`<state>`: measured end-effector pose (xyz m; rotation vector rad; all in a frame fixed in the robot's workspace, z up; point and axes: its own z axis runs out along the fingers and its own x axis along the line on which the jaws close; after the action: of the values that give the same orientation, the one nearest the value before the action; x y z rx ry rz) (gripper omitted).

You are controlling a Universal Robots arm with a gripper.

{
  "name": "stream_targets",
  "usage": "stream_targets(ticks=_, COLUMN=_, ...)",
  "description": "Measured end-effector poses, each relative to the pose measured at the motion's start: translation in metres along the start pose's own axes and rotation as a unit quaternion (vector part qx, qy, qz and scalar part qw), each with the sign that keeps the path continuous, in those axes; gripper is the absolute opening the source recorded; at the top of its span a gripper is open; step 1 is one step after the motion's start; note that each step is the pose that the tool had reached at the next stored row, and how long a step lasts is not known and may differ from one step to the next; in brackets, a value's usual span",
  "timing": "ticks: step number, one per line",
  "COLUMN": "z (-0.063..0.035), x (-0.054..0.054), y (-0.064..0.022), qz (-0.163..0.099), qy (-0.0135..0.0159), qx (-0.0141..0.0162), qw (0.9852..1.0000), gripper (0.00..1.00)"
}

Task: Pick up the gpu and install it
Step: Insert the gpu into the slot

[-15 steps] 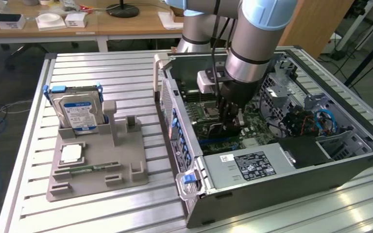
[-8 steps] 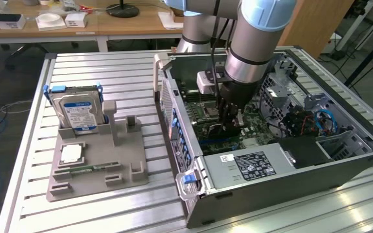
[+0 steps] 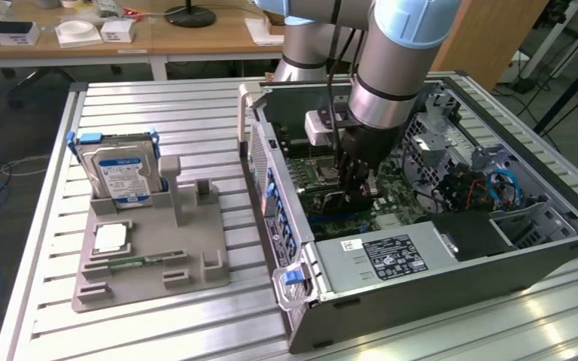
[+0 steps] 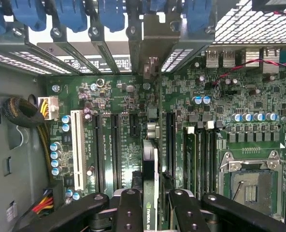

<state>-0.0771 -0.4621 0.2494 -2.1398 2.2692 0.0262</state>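
We have the gpu [image 4: 150, 166] pinched in our gripper [image 4: 152, 205], down inside the computer case [image 3: 530, 248] over the motherboard [image 4: 109, 101]; pickup done, card apparently not yet seated.

I see black fingers [image 4: 128, 212] and a dark gpu [image 4: 150, 169] marked green. The motherboard [image 4: 119, 101] is green; the hard drive [image 3: 118, 177] wears a blue-white label.

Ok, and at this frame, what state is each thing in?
gpu, gripped on edge, upright over the motherboard slots; seating cannot be told.
gripper, shut on the gpu, inside the computer case.
computer case, lying on its side, open.
hard drive, standing upright in the grey holder.
memory stick, lying flat on the grey holder.
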Motion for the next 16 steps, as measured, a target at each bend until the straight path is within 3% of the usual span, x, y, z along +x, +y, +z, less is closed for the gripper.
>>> stream_targets(ticks=16, z=-0.0006, x=-0.0026, y=0.0001, qz=0.000, qy=0.0008, qx=-0.0003, qw=1.0000, gripper=0.26)
